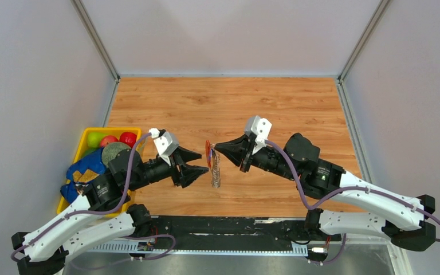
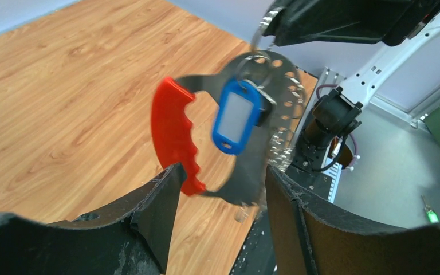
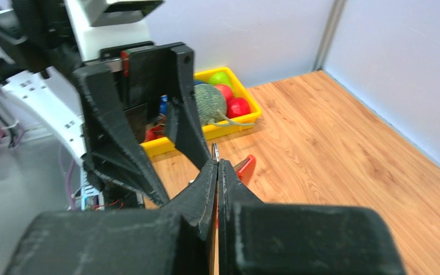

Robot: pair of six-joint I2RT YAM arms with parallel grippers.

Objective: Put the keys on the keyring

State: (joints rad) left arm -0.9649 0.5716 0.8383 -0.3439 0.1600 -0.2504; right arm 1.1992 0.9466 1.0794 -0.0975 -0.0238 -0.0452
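The keyring (image 2: 175,134) hangs in the air between my two arms, above the table (image 1: 235,109), red loop to one side and grey glittery plate to the other. The keys (image 2: 238,114) hang against that plate by their blue tag, joined near its top by a small silvery ring.

Only my left wrist view shows this. From above, the keyring (image 1: 213,163) is a thin edge-on strip with a red dab at the top, and I cannot make out the tag at all. My right wrist view gives just a red corner (image 3: 245,166) and a silvery sliver past my own fingertips.

My right gripper (image 1: 216,148) has its jaws pressed flat together on the top of the keyring. The right wrist view (image 3: 216,166) shows no gap between them. Whether the sliver in the pinch is the plate's edge or the small ring, I cannot tell.

My left gripper (image 1: 202,162) has its jaws spread. In its own view (image 2: 223,172) one finger (image 2: 160,200) sits just beside the red loop's lower end and the other beside the plate. I cannot tell whether either touches.

Behind my left arm stands a yellow bin (image 1: 91,134) with green and red balls, also seen from my right wrist (image 3: 252,114).
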